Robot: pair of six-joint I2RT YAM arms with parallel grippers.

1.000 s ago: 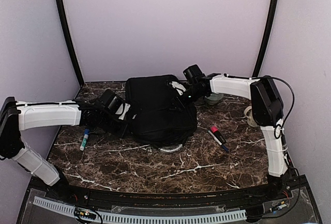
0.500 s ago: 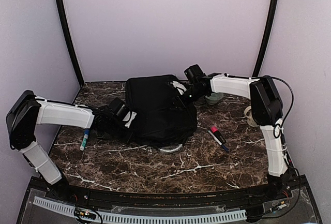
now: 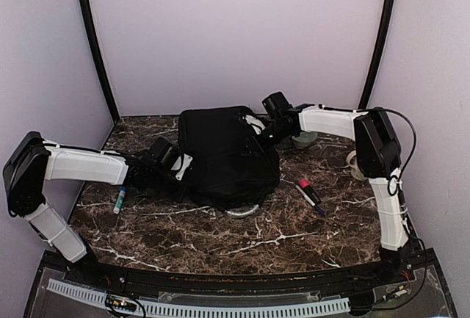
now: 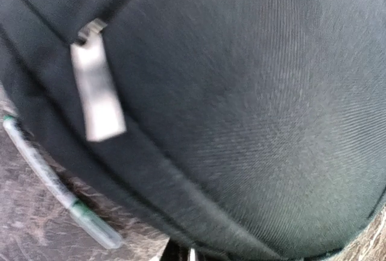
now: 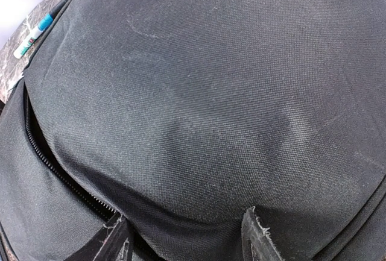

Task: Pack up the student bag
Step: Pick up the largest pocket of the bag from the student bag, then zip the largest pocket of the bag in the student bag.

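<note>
— Any writing you can read to me here?
— None, operator. You get plain black cloth on the student bag (image 3: 228, 158), a blurred grey zipper pull (image 4: 96, 92) with no mark, and a marker (image 3: 120, 200) too small to read.

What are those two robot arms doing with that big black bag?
They are working on the student bag, which lies on the marble table. The left gripper is shut at the bag's left edge, near a silver zipper pull. The right gripper has its fingers spread on the fabric at the far right; whether they pinch it is unclear. A teal marker and a red marker lie beside the bag.
</note>
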